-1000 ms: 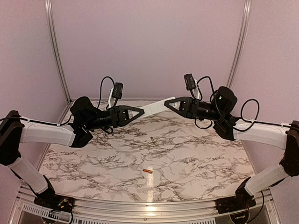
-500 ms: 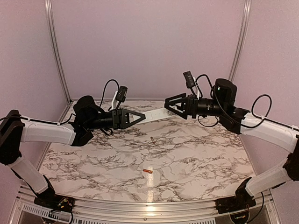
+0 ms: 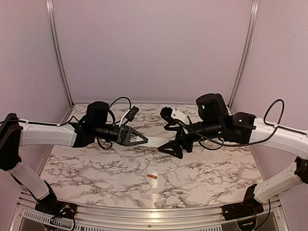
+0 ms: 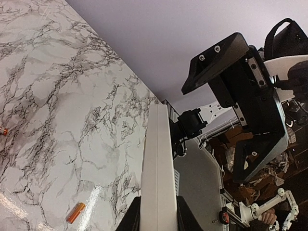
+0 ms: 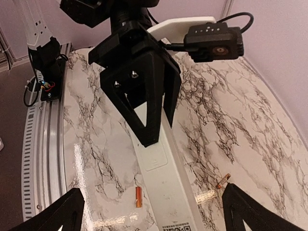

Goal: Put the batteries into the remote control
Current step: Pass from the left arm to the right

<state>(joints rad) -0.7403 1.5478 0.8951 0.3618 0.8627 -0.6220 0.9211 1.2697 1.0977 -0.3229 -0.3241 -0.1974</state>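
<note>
The remote control [image 3: 155, 141] is held in the air above the tabletop [image 3: 96, 168], lying roughly level between the 2 arms. One end is pinched in the jaws of the left gripper [image 3: 144, 140], which press on its 2 long edges; the left wrist view shows the white bar [image 4: 159, 168] running straight out from between the black fingers [image 4: 135, 219]. The face turned toward the right wrist camera is plain white, with a small rectangular panel outline and a printed code near the free end [image 5: 166, 187].

The right gripper [image 3: 168, 137] faces that free end with its jaws spread wide. In its own view the 2 fingers [image 5: 62, 216] stand well apart on either side of the remote control and do not touch it.

The 2 batteries lie loose on the tabletop. In the right wrist view, 1 lies to the left of the remote control [image 5: 137, 197] and the other to the right [image 5: 223, 182], well apart from each other. The top view shows only 1 [image 3: 153, 177], nearer the arm bases than the remote control; the other cannot be made out there.
</note>
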